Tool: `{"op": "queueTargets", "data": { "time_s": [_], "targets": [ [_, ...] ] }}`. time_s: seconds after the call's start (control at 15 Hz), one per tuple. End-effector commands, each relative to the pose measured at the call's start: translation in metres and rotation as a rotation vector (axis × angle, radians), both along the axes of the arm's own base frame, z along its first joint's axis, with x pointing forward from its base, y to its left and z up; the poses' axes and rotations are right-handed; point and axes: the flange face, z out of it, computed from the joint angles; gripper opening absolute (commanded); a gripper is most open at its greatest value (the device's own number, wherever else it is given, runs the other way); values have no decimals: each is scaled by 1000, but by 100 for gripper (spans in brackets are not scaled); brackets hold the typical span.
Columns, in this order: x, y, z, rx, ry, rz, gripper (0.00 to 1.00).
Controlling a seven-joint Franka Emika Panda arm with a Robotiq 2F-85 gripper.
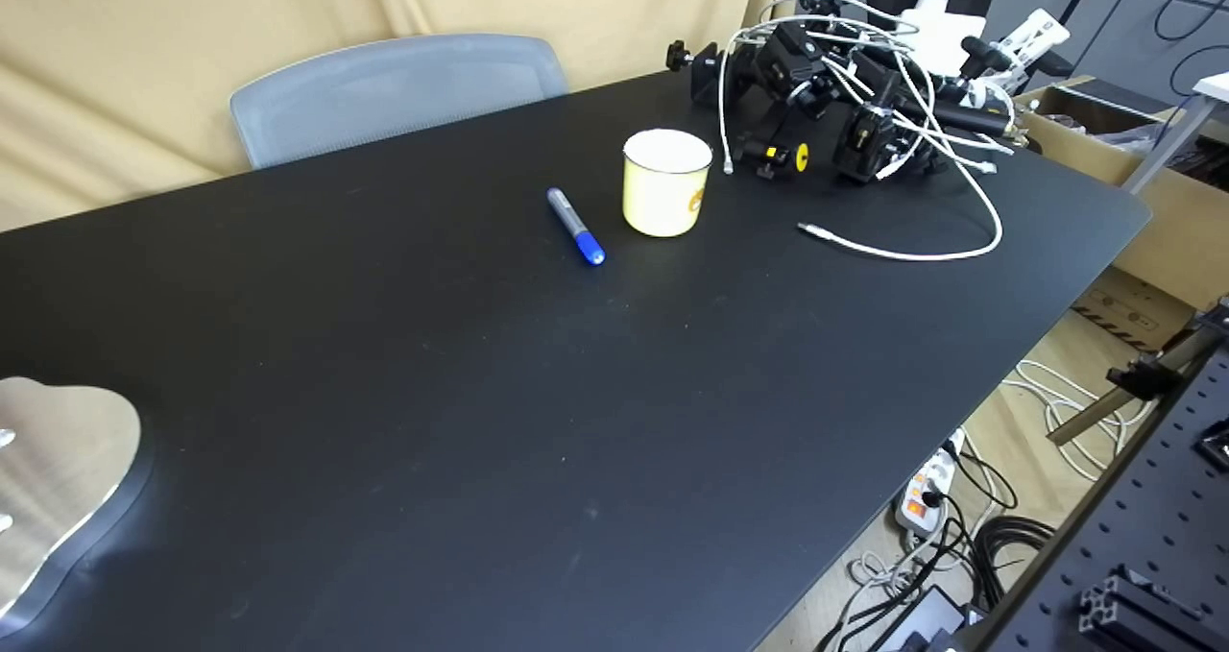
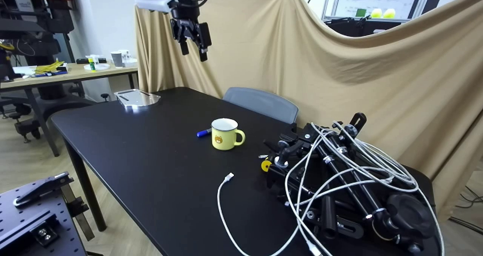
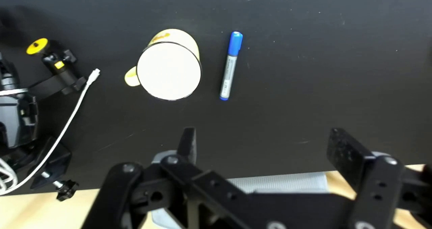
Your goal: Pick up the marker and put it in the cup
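Note:
The marker [image 1: 576, 227], slim with a grey barrel and blue cap, lies on the black table beside the cup. In an exterior view its blue end [image 2: 203, 133] shows and the rest is partly behind the cup. It also shows whole in the wrist view [image 3: 231, 65]. The pale yellow cup [image 1: 664, 191] stands upright with a handle and a small bear print; it also shows in the other views [image 2: 224, 137] [image 3: 168, 70]. My gripper [image 2: 194, 55] is open and empty, high above the table. In the wrist view its fingertips [image 3: 263, 133] are wide apart, below the marker in the picture.
A heap of black clamps and stands [image 2: 332, 180] with white cables [image 1: 912, 254] lies beyond the cup at the table's end. A metal plate [image 1: 67, 460] lies at the opposite end. A grey chair [image 1: 403, 95] stands at the table's edge before a beige curtain [image 2: 241, 41].

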Motion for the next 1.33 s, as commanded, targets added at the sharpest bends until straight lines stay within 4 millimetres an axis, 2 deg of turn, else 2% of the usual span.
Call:
{"op": "queueTargets", "data": {
  "time_s": [0.0, 0.27, 0.33, 0.4, 0.53, 0.73, 1.27],
  "targets": [
    [18, 21, -42, 21, 52, -71, 100],
    [23, 22, -94, -4, 171, -102, 100],
    [22, 20, -100, -9, 189, -94, 100],
    [14, 18, -95, 5, 160, -63, 100],
    [17, 17, -108, 0, 182, -69, 100],
    [21, 21, -111, -12, 174, -77, 100],
    [53, 23, -169, -26, 257, -130, 100]
  ]
}}
